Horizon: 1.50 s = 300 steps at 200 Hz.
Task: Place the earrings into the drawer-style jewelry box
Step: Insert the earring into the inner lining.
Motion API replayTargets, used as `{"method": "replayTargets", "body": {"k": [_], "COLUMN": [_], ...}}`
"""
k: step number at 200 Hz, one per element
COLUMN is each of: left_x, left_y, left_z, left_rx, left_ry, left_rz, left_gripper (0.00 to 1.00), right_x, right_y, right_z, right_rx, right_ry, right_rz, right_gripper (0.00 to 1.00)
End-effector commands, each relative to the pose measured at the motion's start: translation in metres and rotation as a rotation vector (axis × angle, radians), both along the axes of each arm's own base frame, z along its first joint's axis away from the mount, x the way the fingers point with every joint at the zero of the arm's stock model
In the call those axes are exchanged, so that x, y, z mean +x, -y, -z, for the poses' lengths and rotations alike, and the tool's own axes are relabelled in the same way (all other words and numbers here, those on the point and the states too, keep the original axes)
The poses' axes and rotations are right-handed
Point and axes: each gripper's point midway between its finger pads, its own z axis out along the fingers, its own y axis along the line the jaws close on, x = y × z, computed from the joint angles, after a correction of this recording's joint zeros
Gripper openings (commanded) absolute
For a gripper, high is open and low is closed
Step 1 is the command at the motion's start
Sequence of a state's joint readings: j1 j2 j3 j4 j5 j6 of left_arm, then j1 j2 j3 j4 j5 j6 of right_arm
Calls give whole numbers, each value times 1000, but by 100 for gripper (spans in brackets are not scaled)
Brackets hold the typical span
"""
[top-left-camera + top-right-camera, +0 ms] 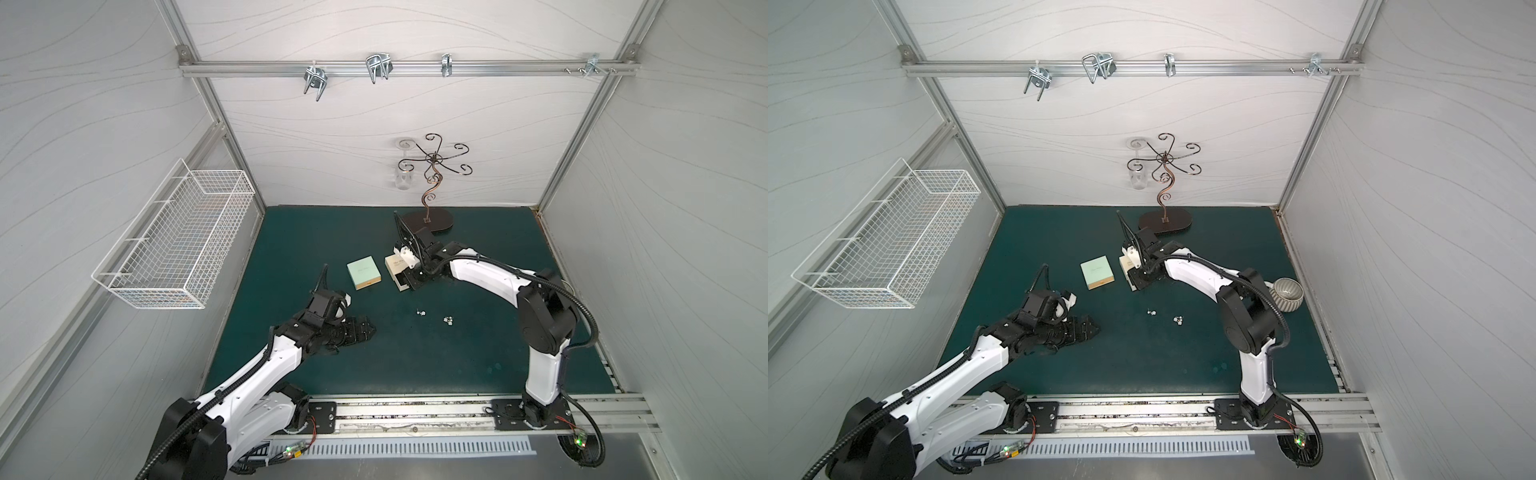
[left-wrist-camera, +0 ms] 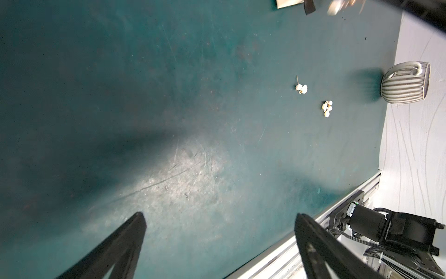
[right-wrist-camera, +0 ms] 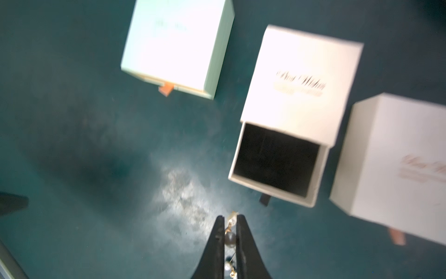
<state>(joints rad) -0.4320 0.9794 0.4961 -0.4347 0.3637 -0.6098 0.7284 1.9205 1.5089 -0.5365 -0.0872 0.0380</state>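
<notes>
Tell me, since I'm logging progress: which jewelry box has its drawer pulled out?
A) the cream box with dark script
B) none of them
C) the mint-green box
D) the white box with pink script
A: in the right wrist view the cream box with dark script has its black-lined drawer slid out, while the mint-green box and the white box with pink script are shut.

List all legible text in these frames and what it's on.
"Best Wishes", dark script, blurry but probable: cream cardboard box with the open black-lined drawer.
Smaller gold line beneath it: too blurred.
Pink script on second cream cardboard box: blurred, cut off, unreadable.
Faint print on mint-green cardboard box: unreadable.
No other text seen.
</notes>
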Motion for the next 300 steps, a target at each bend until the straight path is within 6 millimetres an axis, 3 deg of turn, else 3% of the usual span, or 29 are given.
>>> {"method": "replayTargets", "body": {"k": [1, 47, 186, 300], "left_x": [7, 6, 3, 4], "left_y": [6, 8, 6, 7], "left_z": [-6, -7, -8, -6], "left_rx": [-28, -38, -41, -46], "left_ry": [28, 27, 33, 25], "left_rz": [7, 18, 11, 9], "left_gripper": [99, 99, 99, 99], "right_x": [7, 21, 39, 44], "right_y": [1, -6, -21, -15], "right_z": [4, 6, 45, 32], "right_rx": [-3, 4, -22, -21], "right_ry": [-34, -38, -93, -65], "right_rz": [12, 23, 57, 75], "right_gripper": [12, 12, 13, 23]}}
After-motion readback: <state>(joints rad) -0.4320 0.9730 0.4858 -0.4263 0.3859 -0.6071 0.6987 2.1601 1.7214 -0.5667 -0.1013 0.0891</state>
